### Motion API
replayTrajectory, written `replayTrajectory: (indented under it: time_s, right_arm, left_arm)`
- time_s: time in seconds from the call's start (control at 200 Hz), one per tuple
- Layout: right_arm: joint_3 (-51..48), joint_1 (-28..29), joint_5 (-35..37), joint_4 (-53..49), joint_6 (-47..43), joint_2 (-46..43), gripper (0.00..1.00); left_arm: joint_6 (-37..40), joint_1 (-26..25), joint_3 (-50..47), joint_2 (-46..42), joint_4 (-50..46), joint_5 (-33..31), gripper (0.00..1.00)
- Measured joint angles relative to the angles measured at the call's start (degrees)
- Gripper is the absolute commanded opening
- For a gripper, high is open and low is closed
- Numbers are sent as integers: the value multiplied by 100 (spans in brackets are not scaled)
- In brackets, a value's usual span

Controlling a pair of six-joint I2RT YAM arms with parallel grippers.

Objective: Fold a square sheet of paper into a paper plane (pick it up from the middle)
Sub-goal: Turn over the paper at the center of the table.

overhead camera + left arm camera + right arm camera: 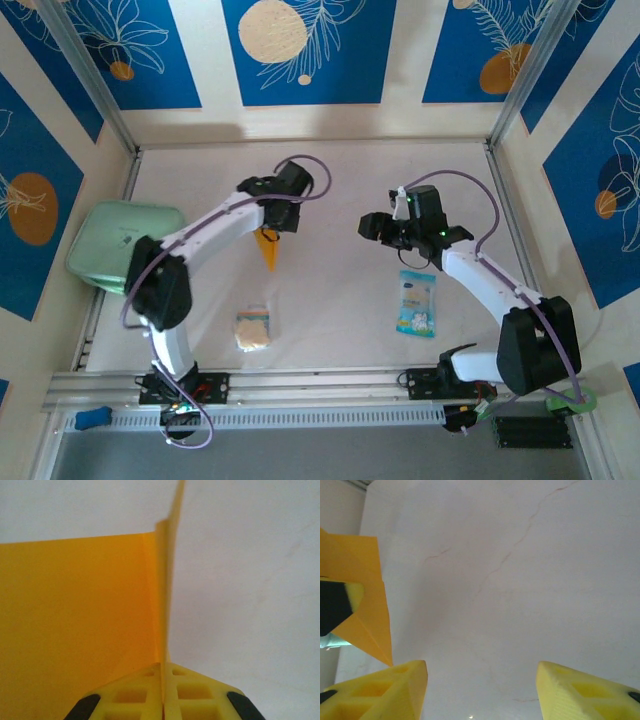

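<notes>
Left pincer (164,696) first: it's clenched, both yellow fingers (131,694) pressed flat together, and a folded edge of the paper plane (75,620) is nipped right between them. From my left wrist camera, one orange-yellow panel spreads out to the left of that pinch and a thin flap stands up edge-on along the middle.

From above, the plane (268,249) hangs off the left pincer (271,228) as a slim dart, point toward the near edge, left of the middle of the table (330,200). I can't tell if the tip touches the surface.

Over to the right pincer (481,671): released, fingers (395,690) standing wide apart with bare table between them. Its camera catches the plane (367,615) off to the left, point down. In the top view the right pincer (372,226) sits well apart from the plane, facing it.

Further out: a blue-white packet (417,303) lies under the right arm, a small beige spongy square (254,328) near the front, and a pale green case (122,245) at the left edge.
</notes>
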Motion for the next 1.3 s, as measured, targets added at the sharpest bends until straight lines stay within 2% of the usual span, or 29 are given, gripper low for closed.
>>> replayTrajectory:
  time_s: [0.115, 0.285, 0.435, 0.645, 1.045, 1.181, 1.301]
  right_arm:
    - [-59, -4, 140, -66, -7, 0, 59]
    - [-127, -4, 238, -87, -2, 0, 59]
    - [-203, -4, 280, -103, 2, 0, 59]
    - [-223, -4, 297, -109, 4, 2, 59]
    - [-225, -26, 306, -105, 61, 22, 58]
    - [-297, -44, 356, -50, 131, 20, 58]
    - [-485, -120, 422, 2, 229, -20, 58]
  left_arm:
    - [59, -142, 481, 826, -538, -763, 8]
    - [59, -238, 949, 1670, -914, -1388, 8]
    - [33, -339, 1161, 2131, -1062, -1650, 12]
    - [-114, -479, 1292, 2494, -1132, -1685, 23]
    - [-503, -632, 1266, 2472, -942, -986, 36]
    - [-715, -678, 1001, 2184, -678, -229, 40]
    - [-953, -737, 426, 1576, -144, 800, 41]
